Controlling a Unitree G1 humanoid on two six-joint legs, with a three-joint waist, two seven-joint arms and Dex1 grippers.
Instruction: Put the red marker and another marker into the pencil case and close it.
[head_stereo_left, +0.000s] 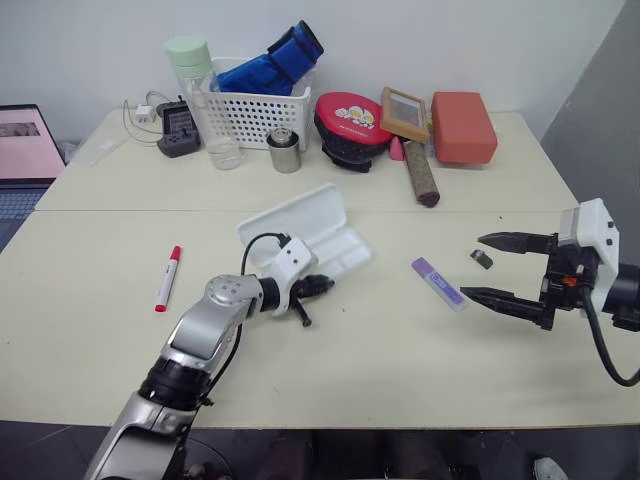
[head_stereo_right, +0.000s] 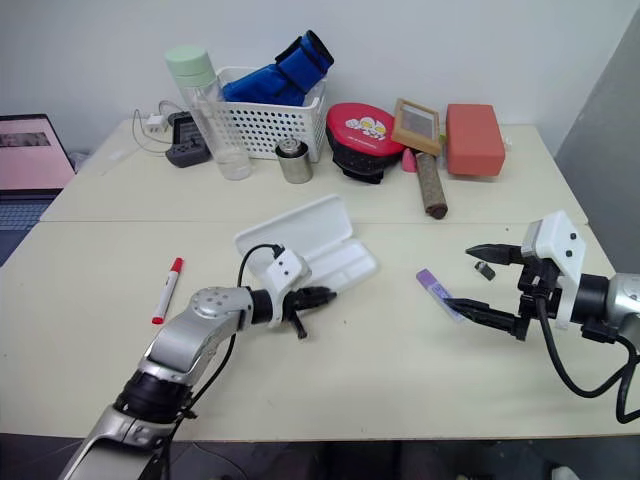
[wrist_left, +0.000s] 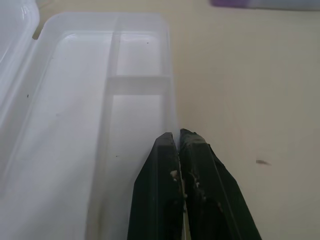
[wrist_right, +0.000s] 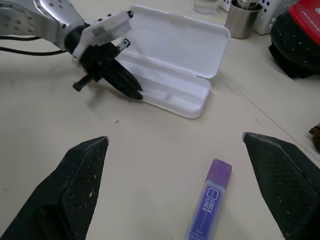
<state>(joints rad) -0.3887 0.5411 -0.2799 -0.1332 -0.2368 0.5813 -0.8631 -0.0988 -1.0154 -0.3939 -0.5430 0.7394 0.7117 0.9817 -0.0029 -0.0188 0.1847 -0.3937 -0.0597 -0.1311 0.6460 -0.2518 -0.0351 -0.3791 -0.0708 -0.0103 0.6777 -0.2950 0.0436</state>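
The pencil case (head_stereo_left: 310, 238) lies open near the middle of the worktop (head_stereo_left: 400, 350), lid folded back toward the far left, tray compartments empty. Neither marker is inside, so the loading step is not yet begun.

The red marker (head_stereo_left: 167, 278) lies on the worktop well to the left of the case, apart from both arms. The purple marker (head_stereo_left: 438, 283) lies to the right of the case, label strip up, near a small dark clip-like object (head_stereo_left: 481, 258) that is no part of the task.

The left end effector (head_stereo_left: 318, 287) sits at the near edge of the case tray. Its two black fingers are closed with the tray rim between them; the left wrist view shows their tips at the tray rim.

The right end effector (head_stereo_left: 505, 268) hangs above the worktop to the right of the purple marker, its jaws spread wide and holding nothing. The right wrist view shows the purple marker lying between the two fingers (wrist_right: 70, 190) and ahead of them.

Judgement: the step in hand is the repositioning of the open case by the left arm. The next move calls for pulling the case nearer with the left gripper and turning it straight. Both markers and lid closure remain outstanding. The left arm must keep hold of the tray for this.
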